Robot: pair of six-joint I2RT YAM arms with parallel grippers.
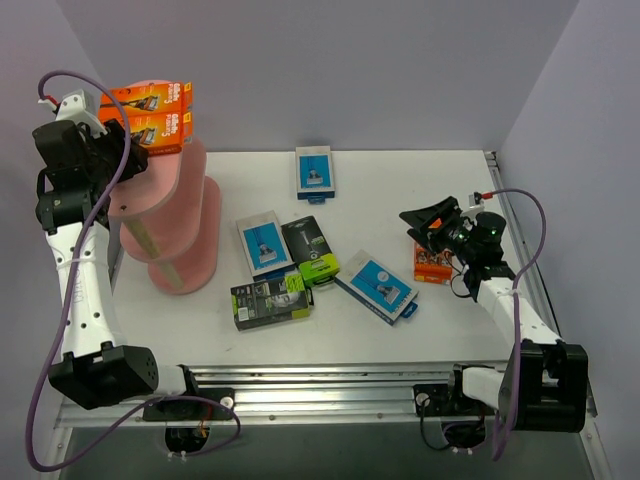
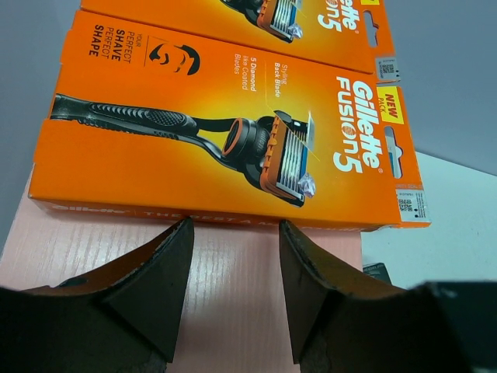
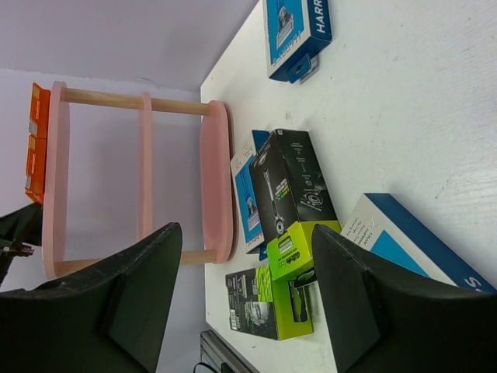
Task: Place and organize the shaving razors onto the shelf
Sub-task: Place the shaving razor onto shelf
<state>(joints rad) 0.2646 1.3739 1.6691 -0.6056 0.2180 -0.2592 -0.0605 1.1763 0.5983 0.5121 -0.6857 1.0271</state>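
The pink shelf (image 1: 175, 215) stands at the left. Two orange razor packs (image 1: 158, 132) (image 1: 152, 97) lie side by side on its top board; in the left wrist view the near one (image 2: 225, 148) lies just beyond my fingertips. My left gripper (image 1: 135, 158) (image 2: 233, 233) is open and empty over the top board (image 2: 233, 295). My right gripper (image 1: 432, 215) (image 3: 245, 241) is open and empty, above a third orange pack (image 1: 432, 264) on the table. Three blue packs (image 1: 315, 172) (image 1: 264, 243) (image 1: 378, 285) and two black-lime packs (image 1: 308, 250) (image 1: 270, 300) lie on the table.
The white table (image 1: 420, 170) ends at a metal rail (image 1: 330, 375) at the near edge, with walls behind and to both sides. The shelf's lower boards (image 1: 185, 265) hold nothing that I can see. In the right wrist view the shelf (image 3: 213, 179) stands beyond the black-lime packs (image 3: 299, 194).
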